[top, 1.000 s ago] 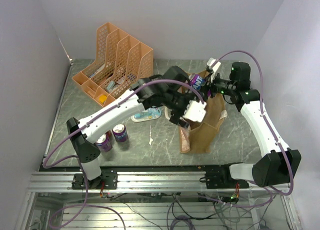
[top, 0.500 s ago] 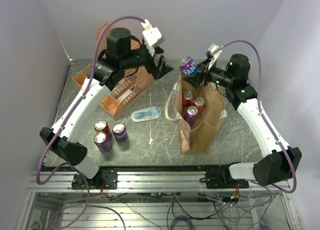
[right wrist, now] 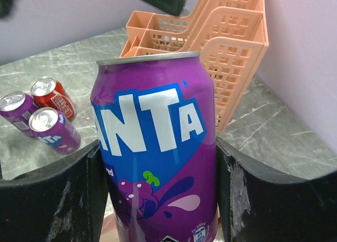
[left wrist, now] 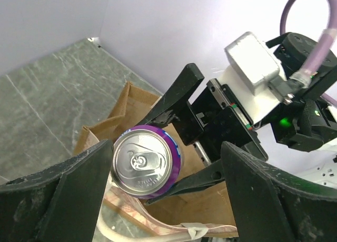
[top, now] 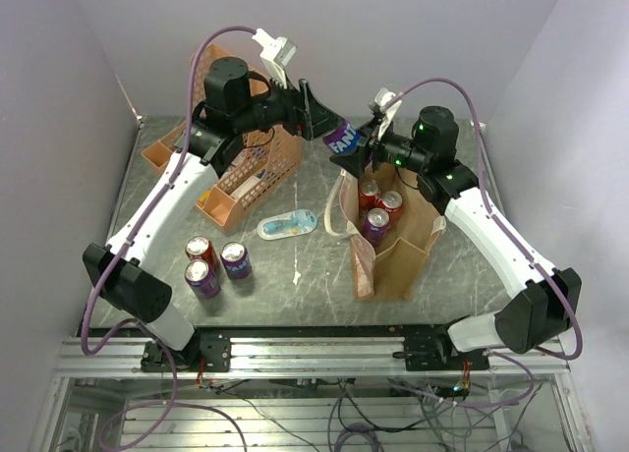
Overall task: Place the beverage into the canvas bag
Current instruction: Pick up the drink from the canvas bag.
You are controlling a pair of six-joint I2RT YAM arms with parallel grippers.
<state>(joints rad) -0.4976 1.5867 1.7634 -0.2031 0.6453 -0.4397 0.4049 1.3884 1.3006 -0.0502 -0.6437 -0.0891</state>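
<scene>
Seven beverage cans are counted. One purple aluminium Fanta can [top: 340, 138] is pinched across its body by the right tool [top: 359, 142]. It is held tilted in the air, near the far left corner of the tan-brown canvas bag [top: 398, 260] and above its rim, not inside it. Three bagged cans [top: 376, 222], two red and one purple, are stood upright inside the open bag. Three loose cans [top: 236, 259], one red and two purple, are stood close together on the grey marbled table [top: 472, 265], well to the left of the bag.

The left tool [top: 313, 113] is spread wide and nothing is gripped by it. It is raised just beside the held can, on the can's far left side. Whether one of its fingers touches the can cannot be told.

In the right wrist view the base of the held can is cut off. The far rim of the bag is partly covered by the right arm.

One orange plastic mesh file organiser [top: 231, 152] is placed at the far left of the table. It is partly hidden by the left arm, and its contents cannot be made out. One pale blue oval object [top: 288, 223], not identifiable, is laid flat between the loose cans and the bag. One small white scrap [top: 296, 271] is seen nearer the arms.
</scene>
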